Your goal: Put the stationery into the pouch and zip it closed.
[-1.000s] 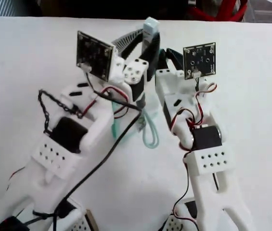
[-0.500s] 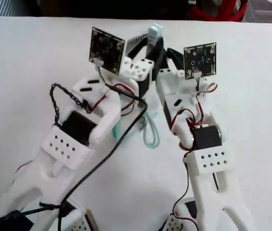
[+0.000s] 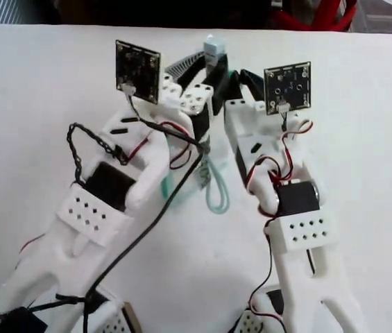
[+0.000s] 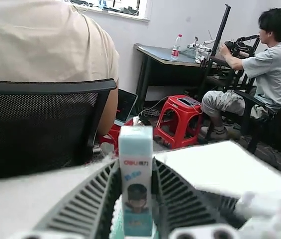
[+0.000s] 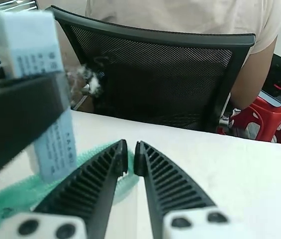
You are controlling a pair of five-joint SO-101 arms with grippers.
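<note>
Eraser is clamped upright in your left gripper, with one ribbed finger on each side and its top end poking out past the tips. In the high view the eraser sits at the far side of the worktop, between the two arm heads.

From the right wrist, the eraser has its lower end at the green mesh pouch. You can't tell whether it's touching the mesh or just above it. The pouch lies flat on the worktop under both arms and is mostly covered by them in the high view.

Your right gripper is just beside the eraser, tips down at the pouch's edge. Its fingers are together bar a thin sliver of gap. Can't tell if any mesh is pinched between them. In the high view the right gripper is right next to the left gripper.

A teal cord loop lies on the worktop between the two arms, nearer the grippers than their bases.

A black mesh chair stands beyond the worktop's far edge.
</note>
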